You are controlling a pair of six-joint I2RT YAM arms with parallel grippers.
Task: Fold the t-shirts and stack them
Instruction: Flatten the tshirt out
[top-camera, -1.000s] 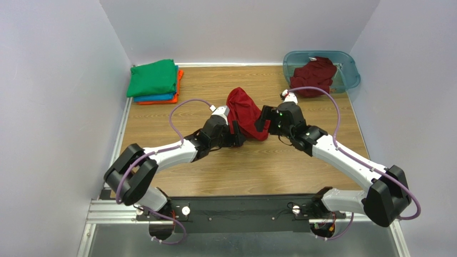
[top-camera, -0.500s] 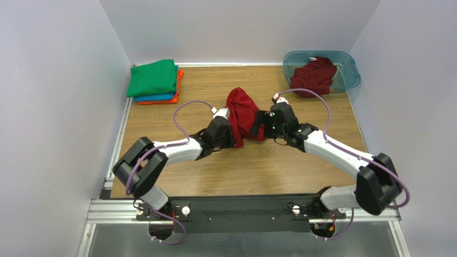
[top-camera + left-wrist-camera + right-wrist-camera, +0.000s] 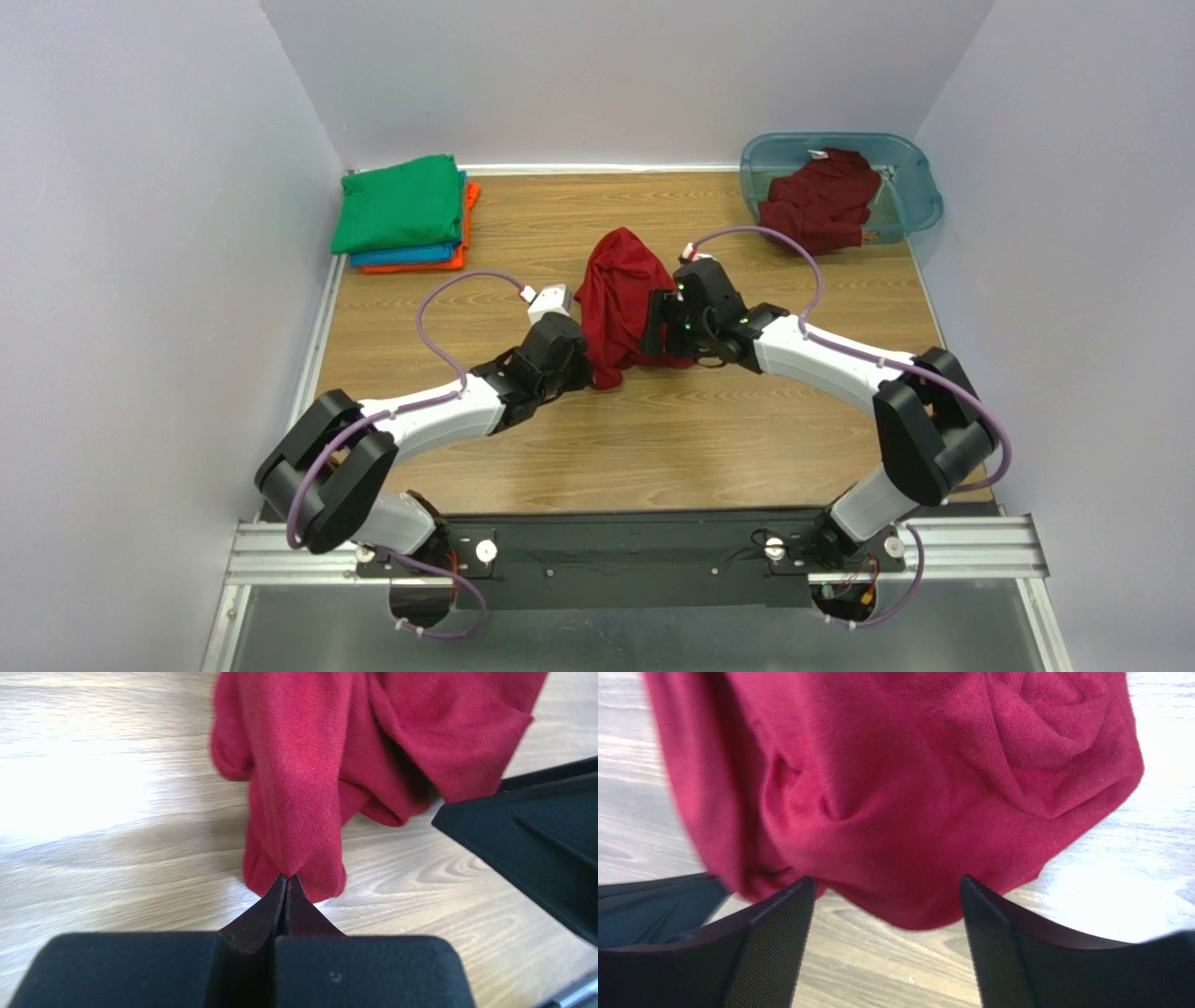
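The wooden table [image 3: 786,420] fills the middle of the overhead view. The teal tub [image 3: 912,175] sits at upper right with one dark red shirt [image 3: 821,196] still bundled inside. At upper left lies the finished pile: the green shirt [image 3: 400,203] on top, the blue shirt [image 3: 407,256] under it and the orange shirt [image 3: 470,210] at the bottom.

The crumpled dark red shirt [image 3: 624,287] sits at centre frame, bunched into a mound between the two arms.

Over the last second both arms have stayed at it, reaching in from lower left and lower right. The left gripper [image 3: 286,882], which stood open a second ago, is now pinched tight on a fold at the shirt's lower edge. The right gripper [image 3: 885,880] has slid leftward over the cloth. Its jaws are still apart, one either side of the hanging hem, with nothing clamped.

So one corner hold is secured and the second seems only about to form. Until it does, the shirt probably cannot be lifted and spread for folding.
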